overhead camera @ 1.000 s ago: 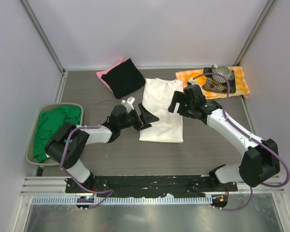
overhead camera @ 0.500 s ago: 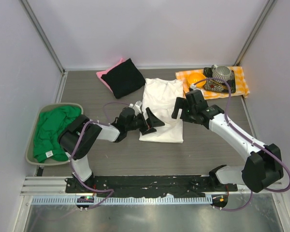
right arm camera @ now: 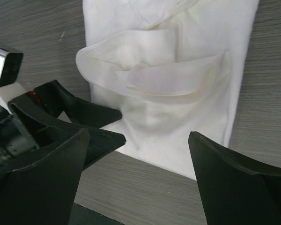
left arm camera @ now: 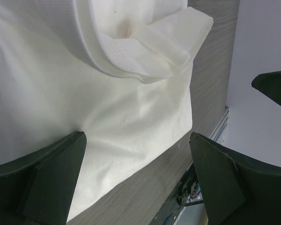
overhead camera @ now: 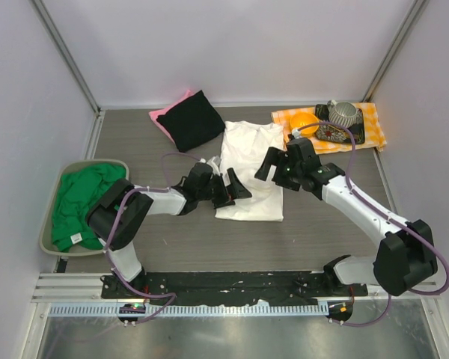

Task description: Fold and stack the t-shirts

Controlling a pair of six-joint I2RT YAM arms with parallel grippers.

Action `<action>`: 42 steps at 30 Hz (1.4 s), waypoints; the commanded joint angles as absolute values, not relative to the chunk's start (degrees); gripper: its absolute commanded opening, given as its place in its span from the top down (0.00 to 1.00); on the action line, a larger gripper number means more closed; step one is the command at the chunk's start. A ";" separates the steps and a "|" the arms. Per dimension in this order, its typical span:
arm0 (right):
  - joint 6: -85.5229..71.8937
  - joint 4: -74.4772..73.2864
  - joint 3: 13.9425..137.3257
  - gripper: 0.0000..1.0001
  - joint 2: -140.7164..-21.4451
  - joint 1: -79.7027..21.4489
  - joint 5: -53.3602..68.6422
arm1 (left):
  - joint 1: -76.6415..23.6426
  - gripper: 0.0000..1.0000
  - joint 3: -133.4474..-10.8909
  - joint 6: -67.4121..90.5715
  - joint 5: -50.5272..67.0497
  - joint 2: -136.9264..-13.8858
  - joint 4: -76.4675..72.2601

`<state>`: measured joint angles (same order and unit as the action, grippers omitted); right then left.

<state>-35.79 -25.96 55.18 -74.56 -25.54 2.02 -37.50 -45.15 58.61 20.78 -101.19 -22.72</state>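
Leftward, green tee (overhead camera: pixel 78 198) in grey bin (overhead camera: pixel 46 224)

Lab robot cell, not a home. I sit in a booth: plain pale wall panels (overhead camera: pixel 239 45) in bare aluminium corner posts (overhead camera: pixel 67 56), grey wood-grain tabletop (overhead camera: pixel 209 239). My left arm (overhead camera: pixel 153 203) and right arm (overhead camera: pixel 359 209) are bolted to a black base plate (overhead camera: pixel 232 283) on a slotted aluminium rail (overhead camera: pixel 75 288), with purple cables (overhead camera: pixel 165 166) running exposed. Props look staged: orange-and-white checked cloth (overhead camera: pixel 370 123), grey-green plastic bin (overhead camera: pixel 90 162).
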 commanded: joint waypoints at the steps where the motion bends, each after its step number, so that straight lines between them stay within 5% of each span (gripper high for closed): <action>1: -43.67 -17.94 53.71 0.07 -76.02 -25.58 9.04 | -37.62 0.00 -41.58 56.95 18.46 -101.95 -22.84; 20: -58.27 2.37 48.25 0.07 -90.35 -26.72 14.51 | -37.70 0.00 -35.86 58.36 18.28 -102.30 -27.77; 42: -47.29 -4.92 75.48 0.07 -107.49 -21.01 5.28 | -37.62 0.00 -29.97 58.53 18.46 -100.55 -30.23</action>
